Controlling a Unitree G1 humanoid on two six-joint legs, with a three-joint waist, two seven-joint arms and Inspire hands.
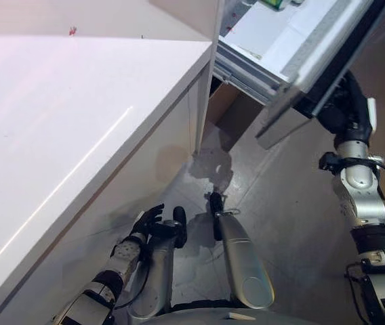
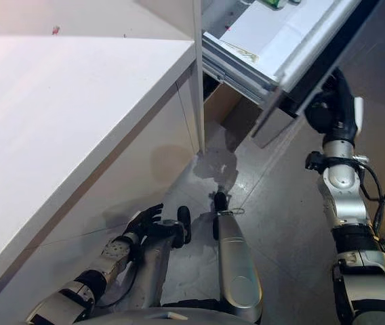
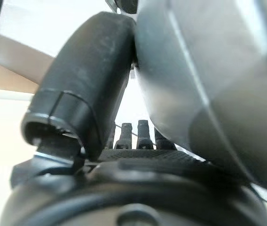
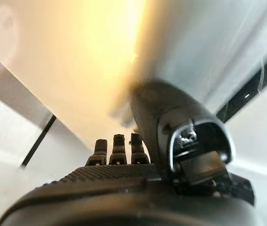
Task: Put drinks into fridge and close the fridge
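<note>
Fridge drawer (image 1: 328, 47) open, right hand (image 1: 347, 108) behind it, fingers unclear, left hand (image 1: 148, 220) low, fingers relaxed, empty.

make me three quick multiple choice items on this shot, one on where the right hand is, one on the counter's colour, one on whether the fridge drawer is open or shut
1. Where is the right hand?
A. flat on the counter
B. up at the fridge drawer's outer face
C. hanging by the floor

2. What colour is the counter?
A. white
B. black
C. green

3. What state is the fridge drawer in?
A. shut
B. removed
C. open

Key: 1 B, the hand sits against the drawer's dark outer side, right of the counter. 2 A, its top and front panel are plain white. 3 C, the drawer stands pulled out, showing its white inner lining. The left hand hangs low, fingers relaxed.
</note>
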